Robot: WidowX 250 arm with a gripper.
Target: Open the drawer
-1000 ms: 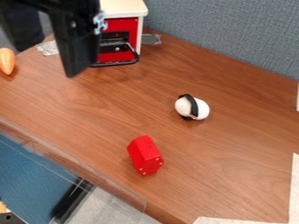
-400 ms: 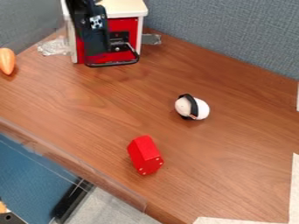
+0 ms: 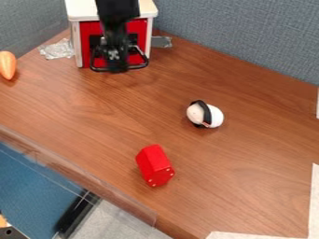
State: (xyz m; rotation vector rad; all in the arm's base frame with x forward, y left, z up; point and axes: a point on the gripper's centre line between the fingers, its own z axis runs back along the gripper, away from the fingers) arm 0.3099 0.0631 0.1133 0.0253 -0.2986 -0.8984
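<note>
The black gripper hangs in front of the small cabinet at the top left, its lower end over the middle of the black handle. Whether it touches the handle I cannot tell. Behind the handle is the red drawer front, set in a white cabinet with a cream top. The arm covers the centre of the front, and the drawer face looks flush with the cabinet frame.
On the wooden table lie a white object with a black band right of centre, a red block nearer the front, and an orange object at the left. Grey partitions stand behind.
The gripper has come from the upper left, moving right to the front of the cabinet and over the handle. The cabinet and the loose objects have stayed in place.
</note>
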